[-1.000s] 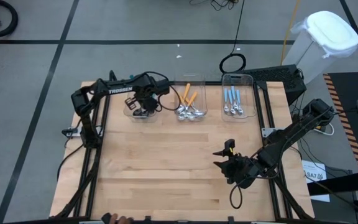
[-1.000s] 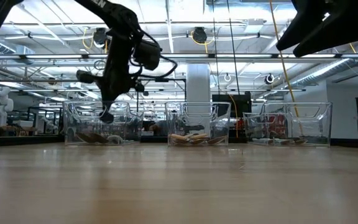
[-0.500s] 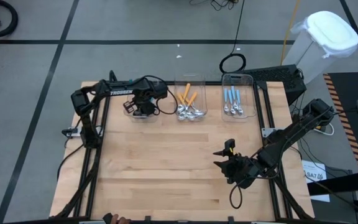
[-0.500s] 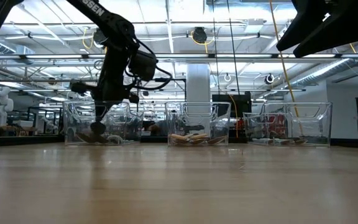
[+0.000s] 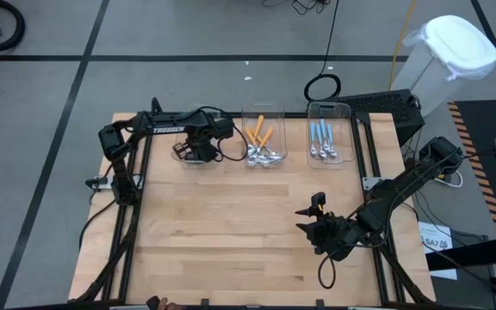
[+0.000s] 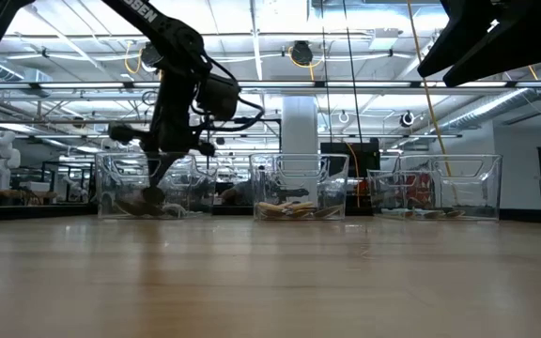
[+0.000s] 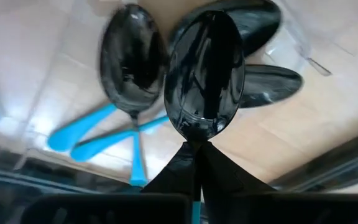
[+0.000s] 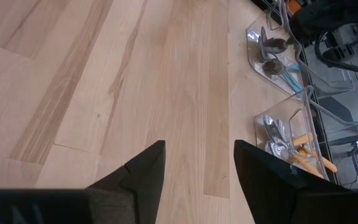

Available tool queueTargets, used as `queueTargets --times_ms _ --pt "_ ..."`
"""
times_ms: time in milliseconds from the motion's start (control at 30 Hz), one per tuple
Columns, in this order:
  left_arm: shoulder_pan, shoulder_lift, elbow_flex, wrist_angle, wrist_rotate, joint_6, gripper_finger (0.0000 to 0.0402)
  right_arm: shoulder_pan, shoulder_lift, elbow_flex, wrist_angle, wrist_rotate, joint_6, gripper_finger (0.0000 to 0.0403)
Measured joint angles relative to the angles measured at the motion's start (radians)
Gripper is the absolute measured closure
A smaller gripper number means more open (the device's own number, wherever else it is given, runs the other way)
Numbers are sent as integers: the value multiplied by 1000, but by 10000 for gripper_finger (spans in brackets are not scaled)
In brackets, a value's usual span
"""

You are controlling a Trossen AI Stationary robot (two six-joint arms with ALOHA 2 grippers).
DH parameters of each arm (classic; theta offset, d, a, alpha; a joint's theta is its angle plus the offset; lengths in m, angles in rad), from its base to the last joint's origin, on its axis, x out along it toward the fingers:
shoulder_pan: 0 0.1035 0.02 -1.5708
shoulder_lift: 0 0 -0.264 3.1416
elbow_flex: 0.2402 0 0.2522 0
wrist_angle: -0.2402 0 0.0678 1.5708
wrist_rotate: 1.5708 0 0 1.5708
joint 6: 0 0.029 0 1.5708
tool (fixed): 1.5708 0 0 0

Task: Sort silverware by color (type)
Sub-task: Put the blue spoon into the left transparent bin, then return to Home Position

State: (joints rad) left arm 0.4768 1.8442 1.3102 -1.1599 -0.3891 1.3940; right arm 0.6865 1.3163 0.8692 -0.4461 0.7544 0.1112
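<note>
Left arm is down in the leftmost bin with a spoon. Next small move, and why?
Probably open the left tool and drop it: it is shut on a black-bowled spoon, low inside the clear plastic bin, right above matching black-bowled, teal-handled spoons. Right tool waits open over the wooden table.

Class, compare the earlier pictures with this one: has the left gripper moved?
Yes. The left gripper, shut on a black spoon, has dropped lower into the left bin, nearer the spoons lying there.
</note>
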Motion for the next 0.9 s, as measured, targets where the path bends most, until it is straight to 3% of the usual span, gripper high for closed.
queueTargets --times_ms 233,700,900 --pt "-7 0 0 25 -1 -1 353 0 0 0 0 0 0 216" --pt "-13 0 0 32 -4 -46 348 0 0 0 0 0 0 216" --pt "-73 0 17 31 -139 -229 348 0 0 0 0 1 -1 216"
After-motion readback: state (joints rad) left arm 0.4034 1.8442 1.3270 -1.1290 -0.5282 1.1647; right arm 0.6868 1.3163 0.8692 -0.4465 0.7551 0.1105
